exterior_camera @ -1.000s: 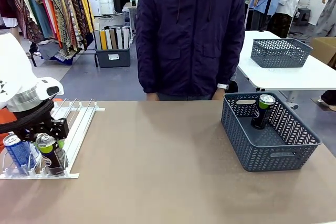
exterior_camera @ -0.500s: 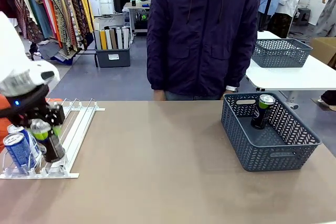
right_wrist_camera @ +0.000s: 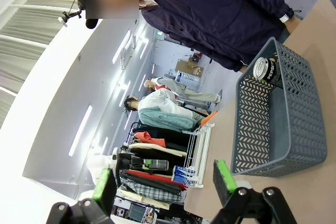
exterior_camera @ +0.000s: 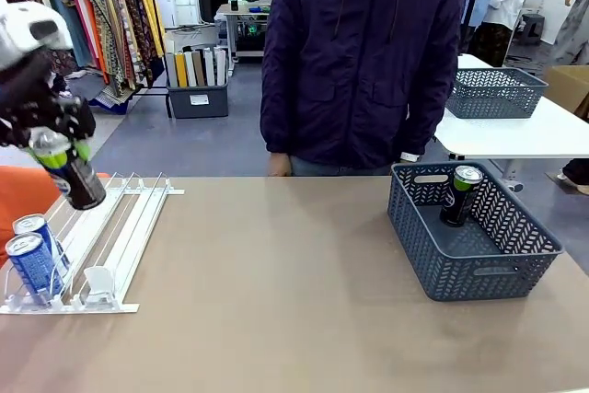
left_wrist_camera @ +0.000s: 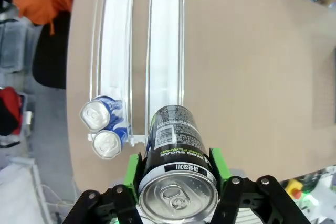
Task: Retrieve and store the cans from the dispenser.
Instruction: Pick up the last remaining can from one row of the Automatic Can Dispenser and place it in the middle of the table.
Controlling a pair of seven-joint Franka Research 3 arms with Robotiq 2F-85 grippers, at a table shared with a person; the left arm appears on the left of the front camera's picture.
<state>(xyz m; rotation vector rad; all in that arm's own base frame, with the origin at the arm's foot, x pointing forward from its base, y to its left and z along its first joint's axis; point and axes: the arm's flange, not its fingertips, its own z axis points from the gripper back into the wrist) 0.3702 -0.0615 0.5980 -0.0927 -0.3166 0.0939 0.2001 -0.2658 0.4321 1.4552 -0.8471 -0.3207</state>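
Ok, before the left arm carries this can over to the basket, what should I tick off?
1. Grip: ok, the left gripper has its green pads on both sides of the held black can.
2. Clearance: ok, that can hangs tilted above the dispenser.
3. Room in the basket: ok, one stored black can at its far side.
4. Path: ok, the person stands behind the far edge.
5. The right gripper: ok, open and holding nothing.
6. Remaining stock: ok, two blue cans upright in the dispenser.
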